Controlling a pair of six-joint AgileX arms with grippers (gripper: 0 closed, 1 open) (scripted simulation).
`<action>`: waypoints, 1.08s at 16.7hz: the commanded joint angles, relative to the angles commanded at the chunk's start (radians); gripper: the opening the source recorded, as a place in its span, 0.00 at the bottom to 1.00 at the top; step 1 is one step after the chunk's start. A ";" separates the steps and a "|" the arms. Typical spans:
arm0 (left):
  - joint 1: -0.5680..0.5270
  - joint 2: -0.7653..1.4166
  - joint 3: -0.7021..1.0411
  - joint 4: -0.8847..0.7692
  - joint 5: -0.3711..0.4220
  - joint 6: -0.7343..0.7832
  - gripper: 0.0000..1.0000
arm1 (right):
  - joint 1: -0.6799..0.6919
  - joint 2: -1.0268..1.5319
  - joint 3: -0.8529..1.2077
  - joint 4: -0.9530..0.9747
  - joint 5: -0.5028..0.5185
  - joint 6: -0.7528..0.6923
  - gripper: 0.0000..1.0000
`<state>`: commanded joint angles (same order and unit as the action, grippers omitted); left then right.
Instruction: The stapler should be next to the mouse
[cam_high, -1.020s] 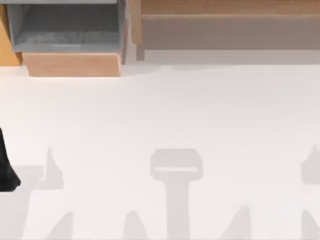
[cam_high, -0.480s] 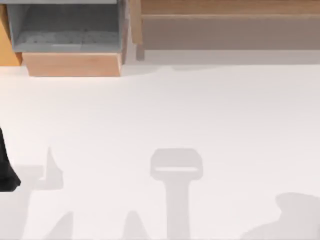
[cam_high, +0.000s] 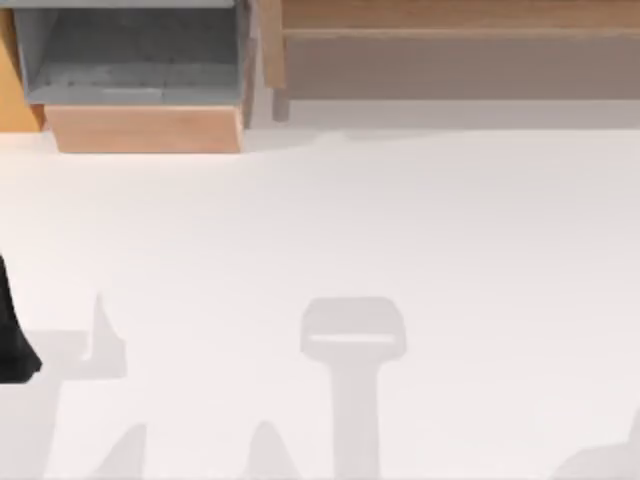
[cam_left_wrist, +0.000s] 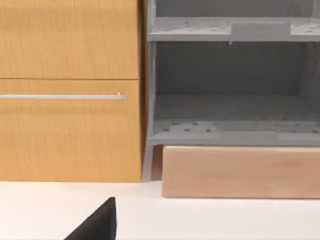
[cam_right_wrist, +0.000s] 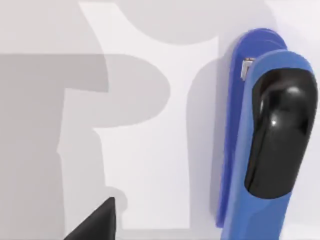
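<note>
The stapler (cam_right_wrist: 260, 135) shows in the right wrist view, lying on the white table (cam_right_wrist: 150, 150), long and thin, with a black pad on its blue top. No writing shows on it. From above, the left arm (cam_high: 12, 330) sits at the table's left edge. Wooden drawers (cam_left_wrist: 70, 90) and grey shelves (cam_left_wrist: 230, 115) stand behind. Whether either gripper is open or closed cannot be told.

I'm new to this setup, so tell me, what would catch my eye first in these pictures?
The bright blue stapler with its black top, lying on the white table close under the right wrist camera. Next, the grey open shelf unit beside an orange wooden cabinet at the table's back left, facing the left wrist camera.
</note>
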<state>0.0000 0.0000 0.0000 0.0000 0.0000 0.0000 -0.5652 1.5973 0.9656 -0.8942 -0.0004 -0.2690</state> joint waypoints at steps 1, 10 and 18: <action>0.000 0.000 0.000 0.000 0.000 0.000 1.00 | -0.011 0.029 0.020 -0.015 -0.001 -0.005 1.00; 0.000 0.000 0.000 0.000 0.000 0.000 1.00 | -0.017 0.072 0.009 0.014 -0.003 -0.006 1.00; 0.000 0.000 0.000 0.000 0.000 0.000 1.00 | -0.018 0.155 -0.073 0.183 -0.002 -0.006 1.00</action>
<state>0.0000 0.0000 0.0000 0.0000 0.0000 0.0000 -0.5831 1.7522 0.8921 -0.7116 -0.0029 -0.2748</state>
